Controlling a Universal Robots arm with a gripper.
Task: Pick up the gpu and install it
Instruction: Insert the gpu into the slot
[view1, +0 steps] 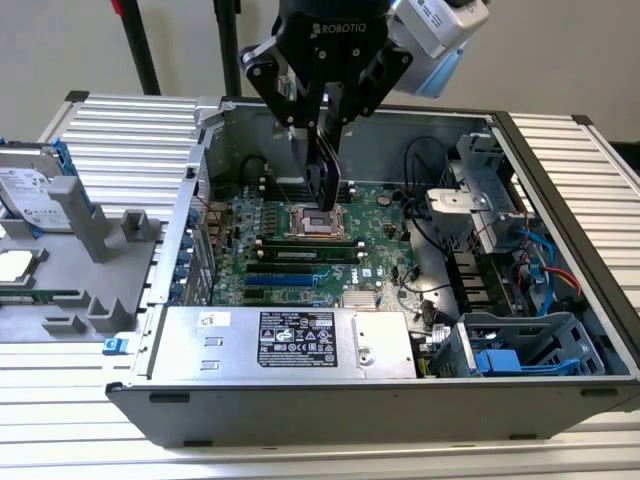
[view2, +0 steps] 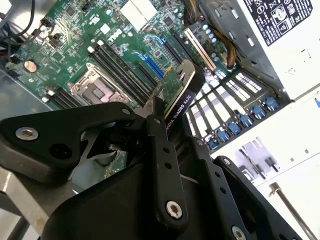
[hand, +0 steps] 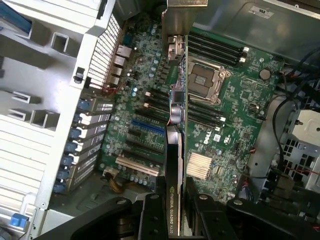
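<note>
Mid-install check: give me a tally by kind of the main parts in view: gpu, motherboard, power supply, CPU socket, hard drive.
gpu: 1, gripped in the claw over the motherboard
motherboard: 1
power supply: 1
CPU socket: 1
hard drive: 1
Total: 5

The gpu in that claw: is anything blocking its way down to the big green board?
Nothing visible does. The gripper holds the gpu on edge above the motherboard, and the expansion slots beneath it lie bare.
</note>
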